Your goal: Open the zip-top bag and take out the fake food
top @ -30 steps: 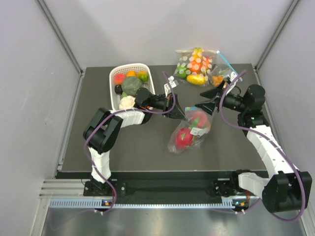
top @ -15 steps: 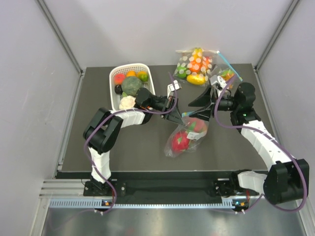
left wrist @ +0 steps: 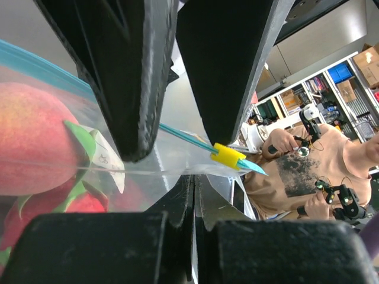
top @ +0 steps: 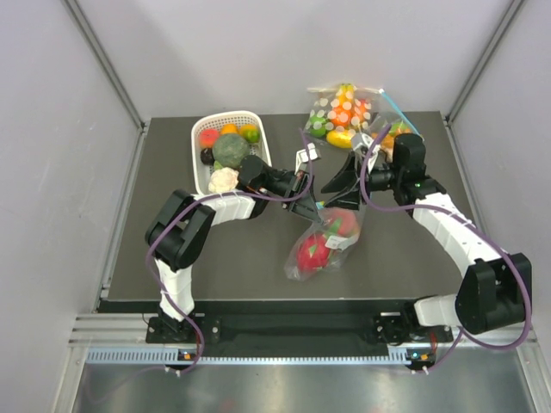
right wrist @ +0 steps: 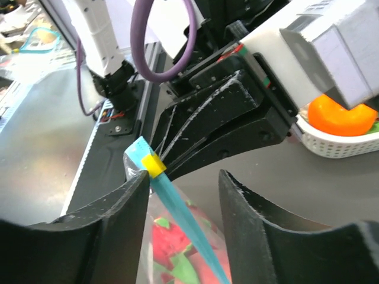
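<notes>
The zip-top bag (top: 320, 245) hangs crinkled at mid-table, its teal zip strip (right wrist: 177, 210) on the upper edge. Inside it shows the fake food: a pink-red fruit (top: 312, 250) and a peach (left wrist: 29, 148). My left gripper (top: 312, 205) is shut on the bag's clear plastic just under the strip, and in the left wrist view the left gripper (left wrist: 195, 177) pinches that film. My right gripper (right wrist: 185, 177) is open and straddles the strip at its end. Its left finger (right wrist: 118, 225) touches the yellow slider (right wrist: 155, 164).
A white basket (top: 203, 125) of vegetables and fruit stands at the back left, close behind the left arm. A polka-dot bag (top: 343, 114) and a small clear bag of orange pieces (top: 387, 133) lie at the back right, behind the right arm.
My right gripper has swung left to the left gripper and narrowed around the zip strip. The bag has shifted slightly left. The left gripper has stayed shut.
</notes>
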Robot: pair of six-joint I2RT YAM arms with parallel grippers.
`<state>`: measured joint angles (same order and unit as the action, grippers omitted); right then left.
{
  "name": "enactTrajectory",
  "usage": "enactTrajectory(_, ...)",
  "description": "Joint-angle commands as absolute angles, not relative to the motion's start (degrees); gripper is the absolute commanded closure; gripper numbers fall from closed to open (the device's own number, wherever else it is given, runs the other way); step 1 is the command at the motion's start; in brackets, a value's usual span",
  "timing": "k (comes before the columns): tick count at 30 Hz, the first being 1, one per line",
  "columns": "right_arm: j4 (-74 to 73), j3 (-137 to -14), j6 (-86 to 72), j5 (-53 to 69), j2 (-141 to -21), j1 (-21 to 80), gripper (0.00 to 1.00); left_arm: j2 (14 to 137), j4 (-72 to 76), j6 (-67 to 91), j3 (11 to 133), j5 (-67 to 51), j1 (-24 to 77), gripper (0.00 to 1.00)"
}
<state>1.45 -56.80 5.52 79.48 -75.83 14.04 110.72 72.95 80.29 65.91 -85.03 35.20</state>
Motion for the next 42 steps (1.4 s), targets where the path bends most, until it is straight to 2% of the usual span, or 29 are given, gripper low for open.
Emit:
enactTrajectory(1,-2.8,-60.6,11.9,83.1,-76.1,15.3,0.51,107.0,97.1,81.5,66.6,-85.2,35.5,1.0)
enactTrajectory(11,-7.0,-61.3,15.1,89.3,-76.7,16.0,0.57,107.8,97.2,82.0,67.1,-85.3,35.5,1.0)
enactTrajectory(17,-8.4,-61.8,16.8,92.4,-76.8,16.1,0.65,108.0,97.2,82.0,67.3,-85.3,35.6,1.0)
enactTrajectory(19,-10.1,-62.2,18.0,92.4,-76.6,16.2,0.74,108.1,97.2,81.9,67.1,-85.3,35.5,1.0)
enactTrajectory(20,-10.5,-62.4,18.4,92.4,-76.4,16.3,0.83,108.3,97.2,81.8,67.1,-85.3,35.5,1.0)
enactTrajectory(21,-13.5,-62.8,20.5,92.4,-76.2,16.3,0.95,108.5,97.2,81.7,67.1,-85.1,35.4,1.0)
enactTrajectory(22,-15.4,-63.2,22.5,92.3,-76.1,16.5,0.99,108.6,97.2,81.7,67.1,-85.0,35.3,1.0)
enactTrajectory(27,-27.1,-66.3,32.5,89.4,-75.7,16.4,1.0,109.0,97.1,81.8,67.2,-83.4,33.4,1.0)
enactTrajectory(32,-28.9,-66.7,31.7,84.0,-74.1,16.5,1.0,108.9,94.1,78.7,66.1,-80.6,30.1,0.9)
enactTrajectory(34,-28.7,-66.9,30.8,81.5,-73.0,16.4,1.0,107.8,88.3,72.3,65.0,-78.2,28.2,0.87)
enactTrajectory(35,-28.1,-66.9,29.5,80.7,-72.6,16.4,1.0,106.1,84.4,68.9,63.4,-77.3,27.5,0.75)
enactTrajectory(36,-27.0,-66.6,28.1,79.8,-72.1,16.5,1.0,105.1,80.1,64.9,62.7,-76.3,26.6,0.72)
enactTrajectory(37,-24.2,-66.1,25.8,77.5,-70.9,16.4,1.0,103.8,67.5,54.3,61.7,-74.0,26.3,0.68)
enactTrajectory(39,-9.1,-61.5,13.6,74.7,-69.0,16.4,1.0,99.0,50.7,39.8,62.0,-70.5,26.2,0.62)
enactTrajectory(40,-4.4,-59.7,9.6,72.0,-67.2,16.4,1.0,97.2,27.9,22.8,62.8,-67.4,26.3,0.61)
enactTrajectory(42,-0.4,-57.3,5.4,71.3,-66.5,16.3,1.0,93.6,13.1,10.7,66.1,-59.7,26.9,0.56)
